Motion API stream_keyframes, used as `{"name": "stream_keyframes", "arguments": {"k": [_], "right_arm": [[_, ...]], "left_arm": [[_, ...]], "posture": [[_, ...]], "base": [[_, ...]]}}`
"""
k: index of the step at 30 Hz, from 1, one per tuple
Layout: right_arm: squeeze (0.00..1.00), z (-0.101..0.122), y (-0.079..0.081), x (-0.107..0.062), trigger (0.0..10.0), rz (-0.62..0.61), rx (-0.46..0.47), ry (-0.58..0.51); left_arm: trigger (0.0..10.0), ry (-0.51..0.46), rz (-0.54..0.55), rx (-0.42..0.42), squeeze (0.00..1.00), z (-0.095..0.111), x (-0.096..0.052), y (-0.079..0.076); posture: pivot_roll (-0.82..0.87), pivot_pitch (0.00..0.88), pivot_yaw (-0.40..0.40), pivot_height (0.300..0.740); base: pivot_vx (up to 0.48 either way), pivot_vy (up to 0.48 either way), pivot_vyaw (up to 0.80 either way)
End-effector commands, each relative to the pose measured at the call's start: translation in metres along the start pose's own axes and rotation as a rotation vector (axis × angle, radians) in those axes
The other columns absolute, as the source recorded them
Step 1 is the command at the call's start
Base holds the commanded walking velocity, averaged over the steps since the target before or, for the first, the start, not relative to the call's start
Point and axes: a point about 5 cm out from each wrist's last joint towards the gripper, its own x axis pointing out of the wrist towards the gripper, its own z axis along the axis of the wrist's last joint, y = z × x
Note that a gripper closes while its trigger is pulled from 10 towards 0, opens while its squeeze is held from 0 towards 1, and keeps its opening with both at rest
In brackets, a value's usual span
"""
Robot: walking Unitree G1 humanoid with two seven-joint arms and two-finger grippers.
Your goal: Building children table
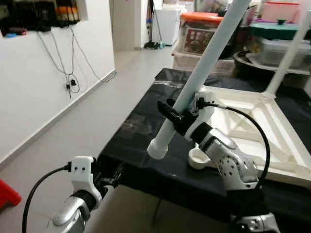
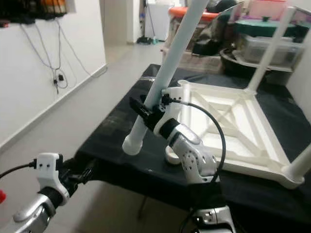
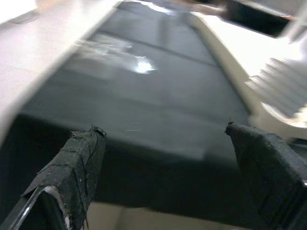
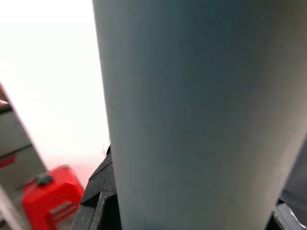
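- My right gripper (image 1: 179,115) is clamped around the white table leg (image 1: 204,68), low on its length, with the leg's lower open end (image 1: 158,148) hanging just past my fingers.
- Leg's long axis is tilted: bottom end sits down and toward my left, the top runs up and away to my right, out of frame.
- The upturned white tabletop (image 1: 252,121) lies on the black desk (image 1: 141,126) on the far right side of my gripper, underside up.
- The empty round corner socket (image 1: 199,158) sits just below and slightly to the right of my gripper, near the leg's lower end but apart from it.
- Two other legs already stand in the frame: one at the far corner (image 1: 286,56), one at the near right corner (image 2: 299,167).
- My judgement: the leg must be brought upright and its lower end shifted right and down onto that socket. Right arm is the nearer one.
- My left gripper (image 1: 111,178) hovers low at the desk's near edge, fingers spread and holding nothing, well apart from the leg.
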Motion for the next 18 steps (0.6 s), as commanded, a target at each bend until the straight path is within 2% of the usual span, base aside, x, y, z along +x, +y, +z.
{"name": "stream_keyframes", "arguments": {"k": [1, 4, 11, 18], "right_arm": [[0.00, 0.005, 0.004, 0.005, 10.0, 0.020, -0.010, -0.032], [0.00, 0.006, 0.004, 0.006, 10.0, 0.024, -0.012, -0.038], [0.00, 0.007, 0.003, 0.009, 10.0, 0.012, -0.024, -0.057], [0.00, 0.014, 0.001, 0.013, 10.0, -0.016, -0.043, -0.097]], "left_arm": [[10.0, 0.006, 0.028, -0.004, 0.00, -0.002, -0.001, 0.006], [10.0, 0.006, 0.017, -0.021, 0.00, -0.003, 0.000, 0.003], [10.0, 0.001, 0.031, -0.063, 0.00, -0.006, 0.002, -0.003], [10.0, -0.007, -0.006, -0.049, 0.00, -0.006, 0.003, -0.016]], "posture": [[0.17, 0.000, -0.043, 0.740], [0.17, 0.000, -0.044, 0.740], [0.17, 0.000, -0.045, 0.740], [0.17, 0.000, -0.048, 0.740]], "base": [[0.000, -0.435, 0.00], [0.082, -0.425, 0.00], [0.000, 0.000, 0.00], [0.000, 0.000, 0.00]]}}
